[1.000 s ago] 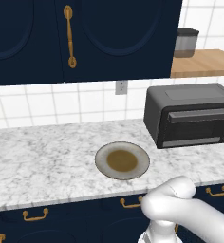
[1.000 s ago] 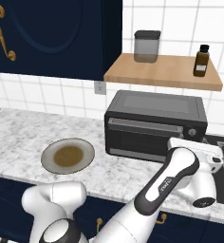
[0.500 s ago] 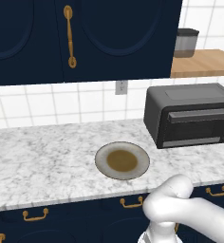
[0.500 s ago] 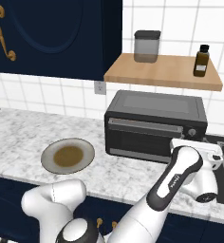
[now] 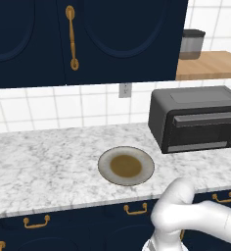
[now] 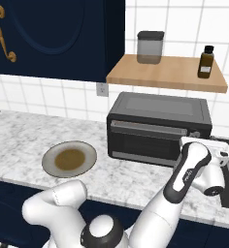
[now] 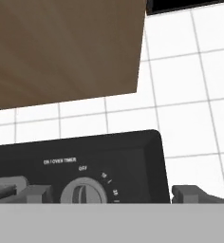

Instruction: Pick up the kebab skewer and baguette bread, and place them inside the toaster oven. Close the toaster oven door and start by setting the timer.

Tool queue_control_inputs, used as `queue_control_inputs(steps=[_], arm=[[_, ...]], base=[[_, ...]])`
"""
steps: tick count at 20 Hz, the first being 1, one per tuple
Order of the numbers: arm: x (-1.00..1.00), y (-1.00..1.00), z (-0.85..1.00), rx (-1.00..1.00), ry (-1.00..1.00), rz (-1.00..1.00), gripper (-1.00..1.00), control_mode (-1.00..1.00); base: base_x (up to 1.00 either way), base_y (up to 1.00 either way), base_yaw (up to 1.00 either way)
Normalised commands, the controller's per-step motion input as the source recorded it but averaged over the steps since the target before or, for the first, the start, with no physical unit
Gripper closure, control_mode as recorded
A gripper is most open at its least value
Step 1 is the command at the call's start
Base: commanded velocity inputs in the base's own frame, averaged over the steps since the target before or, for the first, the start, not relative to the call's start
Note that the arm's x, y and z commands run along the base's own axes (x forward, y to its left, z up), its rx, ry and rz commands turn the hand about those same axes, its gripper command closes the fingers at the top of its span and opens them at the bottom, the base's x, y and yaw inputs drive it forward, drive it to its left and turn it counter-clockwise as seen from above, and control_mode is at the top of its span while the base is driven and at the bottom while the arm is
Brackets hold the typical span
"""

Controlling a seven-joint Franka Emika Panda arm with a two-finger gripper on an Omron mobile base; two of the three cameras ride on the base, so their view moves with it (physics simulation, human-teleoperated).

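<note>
Toaster oven (image 5: 198, 119) sits on the marble counter (image 5: 44, 166) at the right, back against the tiled wall, long axis running left to right along the wall, glass front facing out toward the robot. Toaster oven door (image 6: 148, 140) is shut and upright, its grey bar handle (image 6: 145, 128) lying horizontal along the top edge. Timer (image 7: 83, 192) is on the right end of the front face; in the hand view the round knob sits under the "ON / OVEN TIMER" print, its raised grip ridge standing nearly vertical, tipped toward the "OFF" mark, with small numerals to its right.

Gripper (image 7: 107, 193) hovers right in front of that knob, the two dark fingertips (image 7: 192, 193) spread wide on either side of it, released, nothing between them and no contact with the knob visible. In the right base view the hand is just off the oven's right front corner.

Left of the oven, apart from it, a round plate (image 5: 126, 165) lies flat on the counter, brown in the centre. Above the oven, a wooden shelf (image 6: 170, 73) carries a grey canister (image 6: 149, 47) and a dark bottle (image 6: 206, 62). Navy cabinets (image 5: 88, 39) with brass handles hang to the left.
</note>
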Motion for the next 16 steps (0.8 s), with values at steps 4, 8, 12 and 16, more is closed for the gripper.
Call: queue_control_inputs(steps=[4,8,12,16], arm=[[0.21,-0.39,-0.13,-0.03,-0.01,0.00,-1.00,-1.00],[0.15,-0.41,-0.19,-0.03,-0.01,0.00,-1.00,-1.00],[0.13,-0.16,-0.16,-0.01,-0.02,0.00,-1.00,-1.00],[0.00,0.00,-0.15,-0.07,-0.05,-0.12,-1.00,-1.00]], base=[[0.00,0.00,0.00],[0.00,0.00,0.00],[0.00,0.00,0.00],[0.00,0.00,0.00]])
